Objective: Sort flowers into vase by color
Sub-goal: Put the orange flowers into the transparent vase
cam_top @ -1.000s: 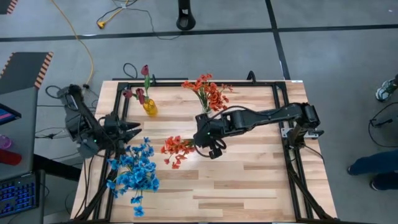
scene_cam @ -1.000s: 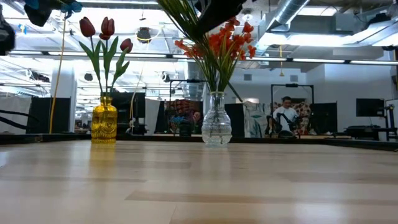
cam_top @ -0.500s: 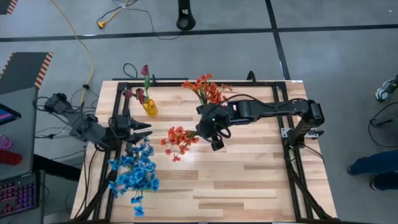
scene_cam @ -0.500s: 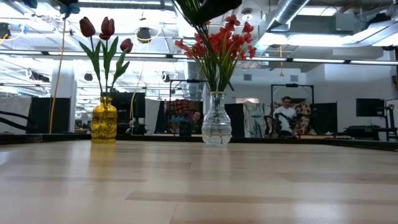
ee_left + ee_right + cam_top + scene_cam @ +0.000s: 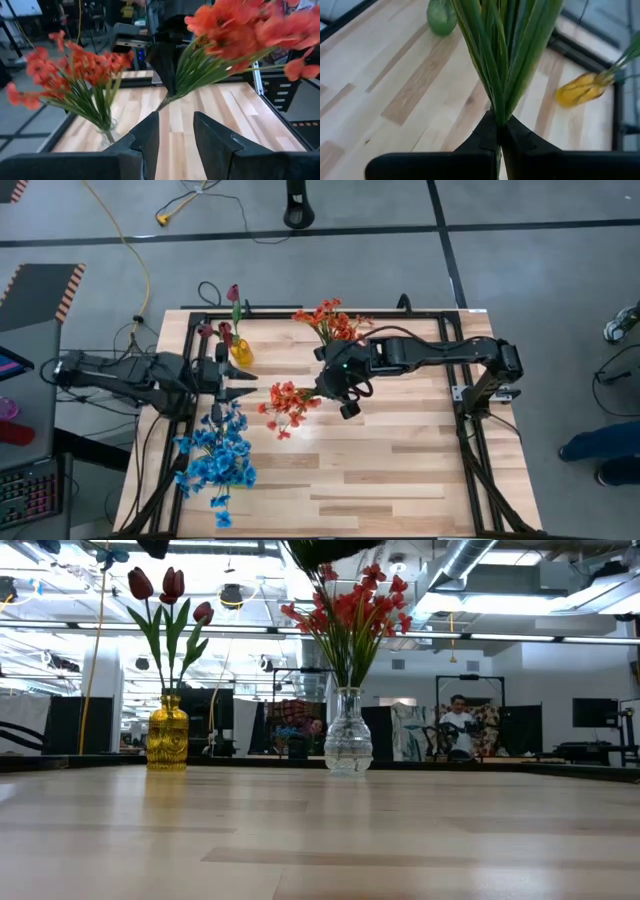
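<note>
Orange-red blossoms on thin green stems make up the bunch (image 5: 287, 404) that is clamped in the right gripper (image 5: 338, 390), held in the air over the middle of the desk (image 5: 400, 470); its jaws are pressed tight on the stems, as is seen plainly in the right wrist view, where the green stalks (image 5: 502, 55) fan out from the closed fingertips (image 5: 490, 132). A second orange-red bunch (image 5: 333, 326) stands in a clear glass vase (image 5: 348, 734) near the far edge of the desk. Three dark maroon tulips (image 5: 165, 587) stand in a yellow vase (image 5: 240, 352) toward the far left corner. Bright blue flowers (image 5: 218, 458) lie near the left edge, toward the near side.

The left gripper (image 5: 238, 385) is held in the air, reaching inward over the left edge, beside the yellow vase, its jaws narrowly parted and holding nothing.

Only from above are the blue flowers and both arms seen together. Only the low view shows the glass vase clearly and, far behind the desk, a seated person (image 5: 459, 726). The left wrist view looks across at the held bunch and the vased bunch side by side.
</note>
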Motion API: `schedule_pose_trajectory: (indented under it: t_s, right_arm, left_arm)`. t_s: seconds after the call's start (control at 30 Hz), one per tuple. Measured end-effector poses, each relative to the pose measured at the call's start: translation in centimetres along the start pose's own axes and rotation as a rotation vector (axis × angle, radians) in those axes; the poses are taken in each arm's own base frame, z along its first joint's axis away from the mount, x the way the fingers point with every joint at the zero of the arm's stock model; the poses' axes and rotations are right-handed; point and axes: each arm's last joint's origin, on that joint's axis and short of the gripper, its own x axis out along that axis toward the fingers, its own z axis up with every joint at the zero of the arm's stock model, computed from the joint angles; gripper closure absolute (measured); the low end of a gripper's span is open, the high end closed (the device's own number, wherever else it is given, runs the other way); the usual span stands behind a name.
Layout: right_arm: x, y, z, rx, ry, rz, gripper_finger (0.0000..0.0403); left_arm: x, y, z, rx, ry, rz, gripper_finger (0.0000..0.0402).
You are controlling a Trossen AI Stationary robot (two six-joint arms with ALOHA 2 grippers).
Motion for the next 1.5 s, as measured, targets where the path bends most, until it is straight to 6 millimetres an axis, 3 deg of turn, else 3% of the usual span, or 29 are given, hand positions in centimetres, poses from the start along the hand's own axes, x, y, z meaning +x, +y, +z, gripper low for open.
schedule_pose_trajectory:
  t_s: [0.37,0.6,0.9,1.07,1.33,1.5]
  right_arm:
    - [-0.3,-2.1,0.4,0.017,-0.106,-0.099,0.0368]
    - [-1.1,-2.5,0.2,0.039,-0.069,-0.177,0.0368]
    - [-3.1,-2.8,-0.2,0.029,-0.048,-0.186,0.0369]
    - [-3.8,-3.0,-2.1,0.066,-0.075,-0.175,0.0369]
    - [-4.0,-1.8,-5.5,0.056,-0.384,-0.292,0.0368]
    - [-3.9,-0.7,-6.3,-0.002,-0.508,-0.402,0.0368]
  left_arm:
    - [0.3,1.7,-0.2,0.048,-0.049,0.010,0.0345]
    - [0.1,2.6,-4.5,0.032,-0.134,0.091,0.0395]
    - [-2.0,2.8,-6.6,0.005,-0.204,0.132,0.0401]
    - [-2.1,2.8,-7.3,-0.020,-0.201,0.134,0.0401]
    - [-2.0,2.8,-7.3,-0.038,-0.198,0.134,0.0401]
    - [-2.0,2.8,-7.3,-0.049,-0.199,0.134,0.0401]
